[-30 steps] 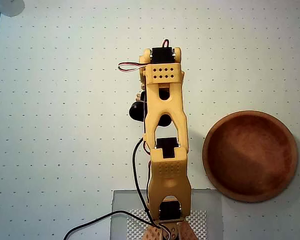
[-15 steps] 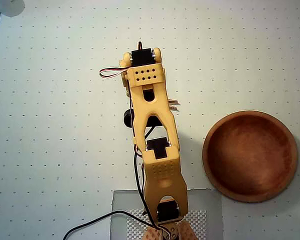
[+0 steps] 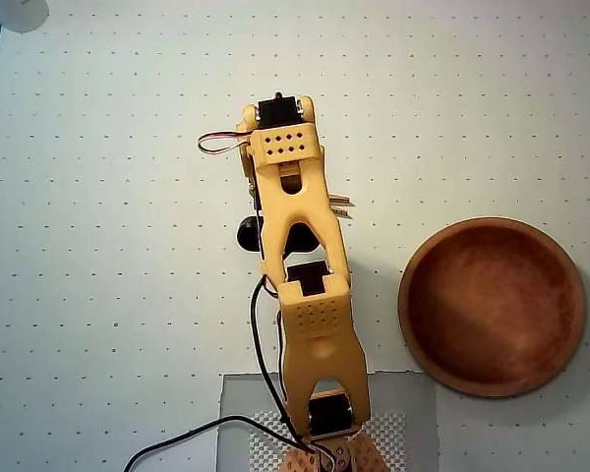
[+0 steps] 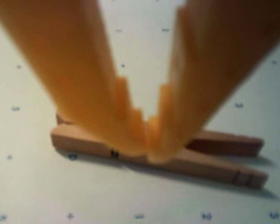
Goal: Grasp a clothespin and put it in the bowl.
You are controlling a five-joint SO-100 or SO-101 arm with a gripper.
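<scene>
The arm is stretching up the overhead view, hiding its claw (image 4: 149,149). In the wrist view, the claw's tips are closing around the middle of the clothespin (image 4: 214,161), a tan wooden piece lying flat on the dotted worktop (image 3: 108,246). The bowl (image 3: 492,307) is sitting well apart to the right in the overhead view.

— What colours here?
— Orange-yellow arm (image 3: 310,324), light-tan clothespin (image 4: 214,163), reddish-brown bowl (image 3: 492,307).
— And the table (image 3: 108,246)?
— Pale off-white, patterned with a grid of small dark dots.
</scene>
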